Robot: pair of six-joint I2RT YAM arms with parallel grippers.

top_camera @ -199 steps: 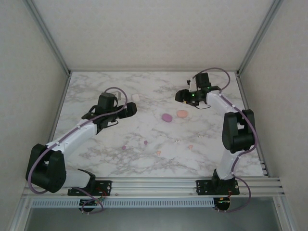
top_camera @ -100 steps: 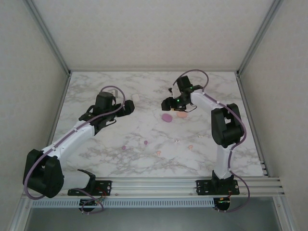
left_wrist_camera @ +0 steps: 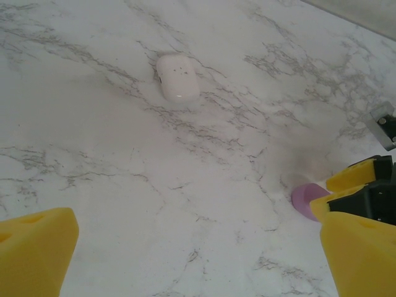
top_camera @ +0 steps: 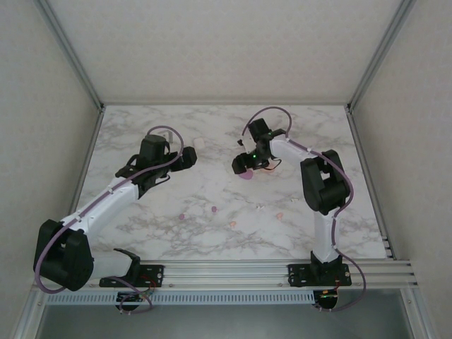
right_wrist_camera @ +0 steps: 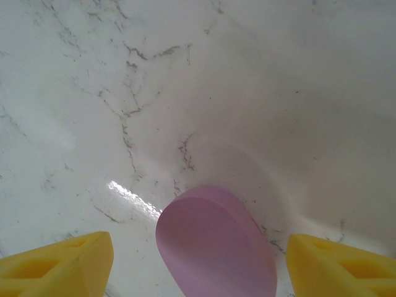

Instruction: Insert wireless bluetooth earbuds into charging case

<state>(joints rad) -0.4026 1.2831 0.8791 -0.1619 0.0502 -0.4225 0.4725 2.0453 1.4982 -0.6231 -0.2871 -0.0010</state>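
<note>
A: Right gripper (top_camera: 241,167)?
B: Jaws spread, nothing held. It's low over the purple case (right_wrist_camera: 216,242), one finger (right_wrist_camera: 62,261) on each side, with a gap on both.
A: Left gripper (left_wrist_camera: 197,238)?
B: Wide open and empty, above bare marble table (top_camera: 141,212), near the white case (left_wrist_camera: 177,77).
A: Earbuds (top_camera: 213,209)?
B: Loose on the table, scattered nearer the arm bases: purple bud (top_camera: 181,216), orange bud (top_camera: 232,223), whitish bud (top_camera: 260,207). All lie well apart from both grippers.
</note>
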